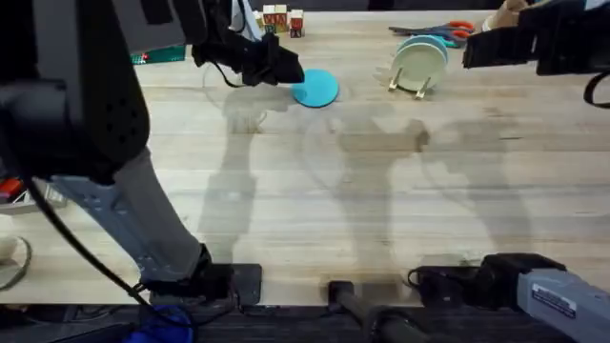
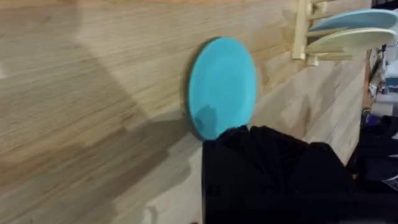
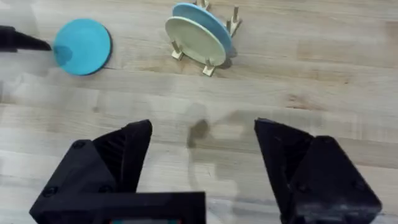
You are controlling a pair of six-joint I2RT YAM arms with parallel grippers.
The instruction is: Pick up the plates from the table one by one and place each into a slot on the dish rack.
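Note:
A turquoise plate [image 1: 315, 89] lies flat on the table [image 1: 315, 191] at the far middle. My left gripper [image 1: 282, 70] is at its left edge; in the left wrist view the plate's near edge meets the gripper's black fingertips. The dish rack [image 1: 416, 83] stands to the right of the plate and holds a cream plate [image 1: 419, 65] and a blue plate [image 1: 434, 44] upright. My right gripper [image 1: 471, 54] hovers just right of the rack. From the right wrist it [image 3: 202, 162] is open and empty, high above the rack [image 3: 208, 65] and the turquoise plate [image 3: 82, 46].
Coloured blocks [image 1: 282, 17] and scissors [image 1: 448, 30] lie along the far edge. A green baseplate [image 1: 157, 54] sits at the far left. The left arm [image 1: 86, 105] looms large over the left side. Bare wood spans the middle and near side.

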